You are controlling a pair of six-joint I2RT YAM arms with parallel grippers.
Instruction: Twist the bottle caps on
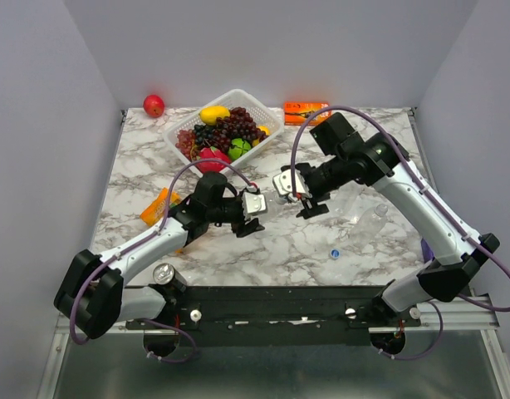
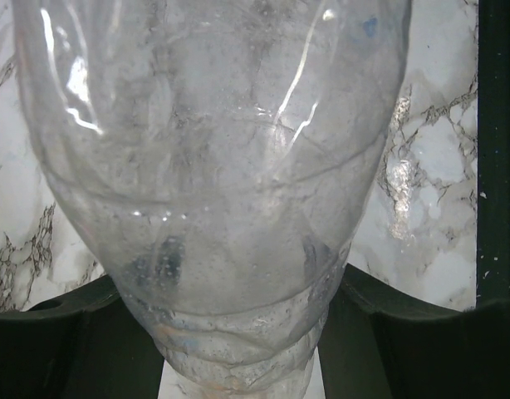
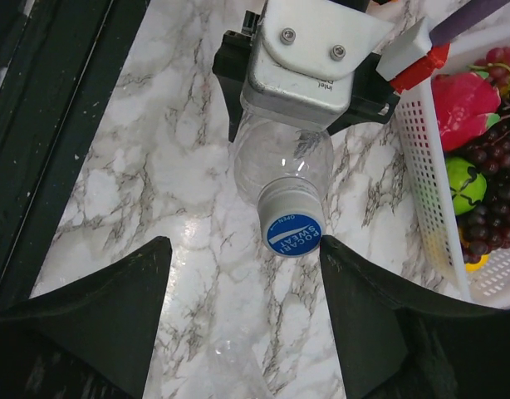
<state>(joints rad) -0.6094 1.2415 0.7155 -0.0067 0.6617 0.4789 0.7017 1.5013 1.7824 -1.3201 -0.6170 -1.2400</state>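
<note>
My left gripper is shut on the ribbed body of a clear bottle, held off the table. That bottle points its neck at my right gripper. A blue cap with a white mark sits on its neck. My right gripper is open, its jaws spread wide, with the cap just beside the right fingertip. Two more clear bottles lie on the table at the right. A loose blue cap lies in front of them. The third cap is out of view.
A white basket of fruit stands at the back, and its wall shows in the right wrist view. A silver can stands front left. Orange packets lie at the left and the back. A red apple sits at the back left.
</note>
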